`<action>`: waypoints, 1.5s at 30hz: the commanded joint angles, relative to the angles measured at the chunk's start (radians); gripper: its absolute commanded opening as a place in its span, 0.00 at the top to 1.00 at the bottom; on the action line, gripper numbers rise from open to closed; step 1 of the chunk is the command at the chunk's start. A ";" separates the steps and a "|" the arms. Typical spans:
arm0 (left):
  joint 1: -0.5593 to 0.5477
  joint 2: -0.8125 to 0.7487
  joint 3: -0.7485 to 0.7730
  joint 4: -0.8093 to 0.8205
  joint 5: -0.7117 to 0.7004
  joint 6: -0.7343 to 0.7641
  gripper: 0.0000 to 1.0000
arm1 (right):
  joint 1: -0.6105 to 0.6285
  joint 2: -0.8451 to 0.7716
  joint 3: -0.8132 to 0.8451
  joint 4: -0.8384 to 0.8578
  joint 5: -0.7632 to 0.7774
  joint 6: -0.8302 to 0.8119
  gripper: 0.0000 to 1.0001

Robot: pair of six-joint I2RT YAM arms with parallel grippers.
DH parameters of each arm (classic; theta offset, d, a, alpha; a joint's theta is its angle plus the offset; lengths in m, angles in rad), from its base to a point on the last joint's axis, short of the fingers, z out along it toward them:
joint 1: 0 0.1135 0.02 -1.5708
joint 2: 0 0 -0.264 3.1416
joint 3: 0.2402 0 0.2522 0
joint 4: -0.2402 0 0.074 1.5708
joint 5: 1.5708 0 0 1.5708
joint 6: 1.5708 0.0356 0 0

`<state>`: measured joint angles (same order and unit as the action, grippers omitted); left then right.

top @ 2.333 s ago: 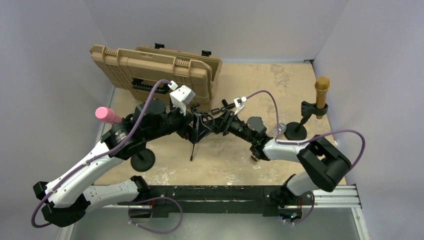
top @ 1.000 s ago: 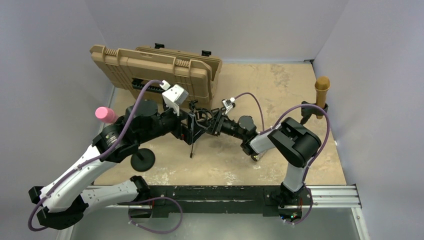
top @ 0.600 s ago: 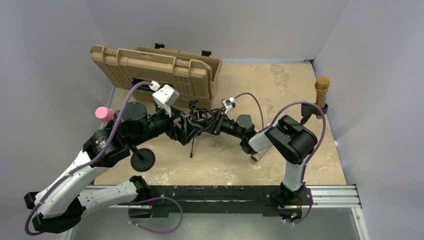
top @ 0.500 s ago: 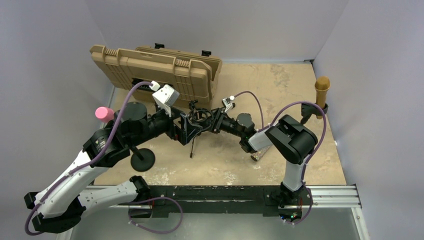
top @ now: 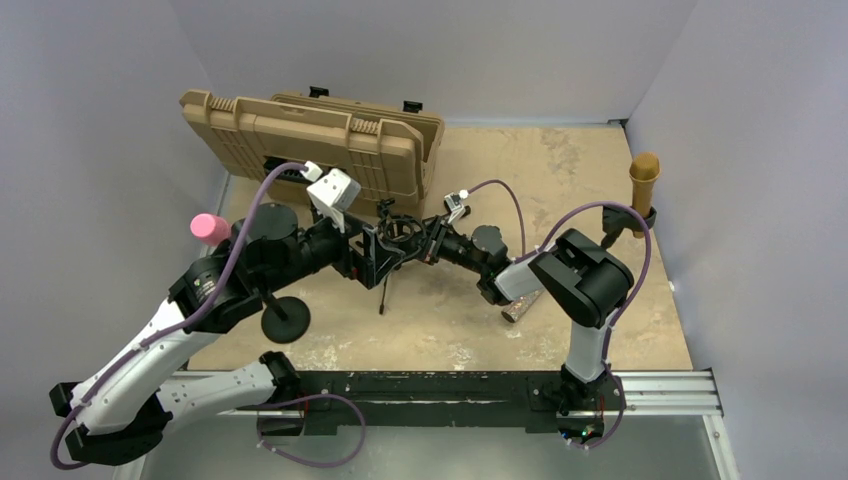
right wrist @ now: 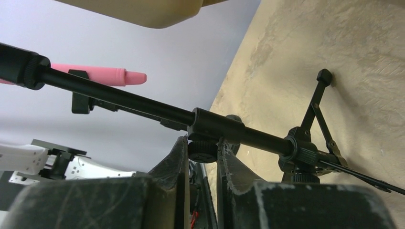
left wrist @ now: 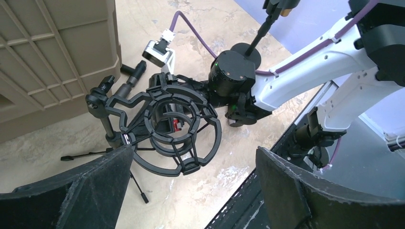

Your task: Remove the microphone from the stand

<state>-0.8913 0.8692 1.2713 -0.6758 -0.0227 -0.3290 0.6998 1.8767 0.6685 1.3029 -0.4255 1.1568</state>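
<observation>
A black tripod stand (top: 385, 285) stands mid-table, and its shock mount (top: 398, 232) ring shows nothing inside it in the left wrist view. My left gripper (top: 375, 255) is open, its fingers either side of the shock mount (left wrist: 189, 165) but apart from it. My right gripper (top: 432, 245) is shut on a small round knob (right wrist: 203, 149) under the stand's pole (right wrist: 143, 105). A pink microphone (top: 210, 228) sits on a round-base stand (top: 285, 318) at the left. A gold microphone (top: 643, 178) sits clipped on a stand at the far right.
A tan hard case (top: 320, 140) leans at the back left, close behind the shock mount. A small grey cylinder (top: 520, 310) lies on the table under the right arm. The black rail (top: 440, 385) runs along the near edge. Walls close in on both sides.
My right gripper has slid a little left to the stand and closed on its knob. The left arm drew back slightly to the left and stays open.
</observation>
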 commanded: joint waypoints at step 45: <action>-0.004 0.073 -0.021 0.038 -0.027 -0.076 0.17 | 0.439 -0.336 0.068 -0.481 0.903 -0.531 0.40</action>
<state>-0.8963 0.9691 1.2533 -0.6746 -0.0589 -0.3866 1.1477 1.6115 0.7959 0.6903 0.6308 0.6582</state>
